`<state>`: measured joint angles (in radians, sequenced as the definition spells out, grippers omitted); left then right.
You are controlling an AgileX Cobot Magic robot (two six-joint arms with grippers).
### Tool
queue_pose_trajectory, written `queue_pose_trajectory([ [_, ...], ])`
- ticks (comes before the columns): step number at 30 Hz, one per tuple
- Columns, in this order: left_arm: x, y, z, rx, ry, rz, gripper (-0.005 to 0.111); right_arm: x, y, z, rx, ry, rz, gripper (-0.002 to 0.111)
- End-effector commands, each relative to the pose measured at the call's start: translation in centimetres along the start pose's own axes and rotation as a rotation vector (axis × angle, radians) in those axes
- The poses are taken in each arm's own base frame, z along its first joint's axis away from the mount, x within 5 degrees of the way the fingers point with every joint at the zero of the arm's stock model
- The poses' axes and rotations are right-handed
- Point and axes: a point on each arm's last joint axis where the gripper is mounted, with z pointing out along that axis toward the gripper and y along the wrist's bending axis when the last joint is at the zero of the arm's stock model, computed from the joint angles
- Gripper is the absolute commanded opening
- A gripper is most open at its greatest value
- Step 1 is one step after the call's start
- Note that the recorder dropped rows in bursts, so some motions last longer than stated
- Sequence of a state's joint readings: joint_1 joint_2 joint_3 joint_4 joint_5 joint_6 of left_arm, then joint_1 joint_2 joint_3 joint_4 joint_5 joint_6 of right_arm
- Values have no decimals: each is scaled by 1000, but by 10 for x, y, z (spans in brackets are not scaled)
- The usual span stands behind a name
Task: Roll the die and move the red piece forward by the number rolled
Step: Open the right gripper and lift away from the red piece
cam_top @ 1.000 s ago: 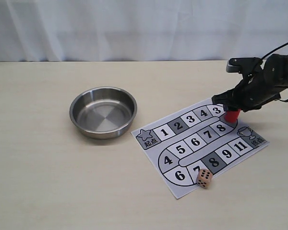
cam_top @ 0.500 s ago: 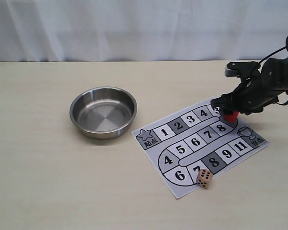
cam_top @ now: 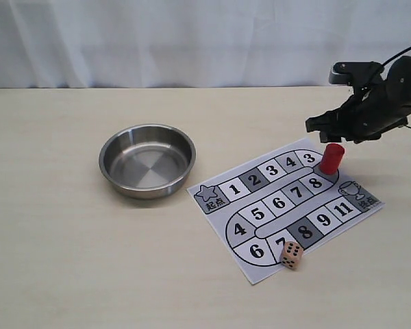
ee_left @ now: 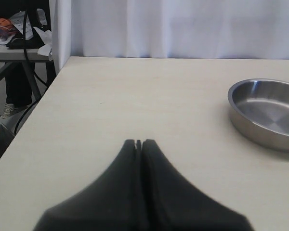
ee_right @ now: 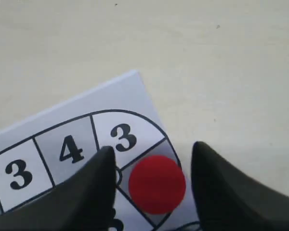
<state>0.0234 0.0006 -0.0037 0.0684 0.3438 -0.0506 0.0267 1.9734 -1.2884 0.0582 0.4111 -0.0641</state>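
The red piece (cam_top: 331,158) stands upright on the grey corner square of the paper game board (cam_top: 285,205), between the 3 and the 8. My right gripper (cam_top: 338,130) hovers just above it, open, with gaps on both sides of the red piece (ee_right: 157,184) in the right wrist view, where the right gripper (ee_right: 154,153) looks down at a slant. The die (cam_top: 292,254) rests on the board's near edge by the 7 square, several pips showing on its faces. My left gripper (ee_left: 139,142) is shut and empty over bare table, out of the exterior view.
A round steel bowl (cam_top: 147,160) sits empty left of the board; the same bowl (ee_left: 267,113) shows in the left wrist view. The table's edge (ee_left: 26,126) and clutter beyond it appear in the left wrist view. A white curtain hangs behind the table.
My right gripper let go of the red piece and rose, leaving it standing on the grey corner square. The die and bowl have not moved.
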Motion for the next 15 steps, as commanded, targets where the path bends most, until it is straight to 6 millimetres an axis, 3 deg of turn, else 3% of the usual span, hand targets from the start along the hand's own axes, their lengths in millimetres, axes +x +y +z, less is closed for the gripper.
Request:
queue_pose_trajectory([
  [1, 0, 0, 0, 0, -10, -6, 0, -1, 1, -21, -7, 45, 3, 21],
  [4, 0, 0, 0, 0, -10, -6, 0, 0, 1, -34, -11, 77, 2, 4],
  [15, 0, 0, 0, 0, -10, -6, 0, 6, -1, -77, 7, 197, 28, 4],
])
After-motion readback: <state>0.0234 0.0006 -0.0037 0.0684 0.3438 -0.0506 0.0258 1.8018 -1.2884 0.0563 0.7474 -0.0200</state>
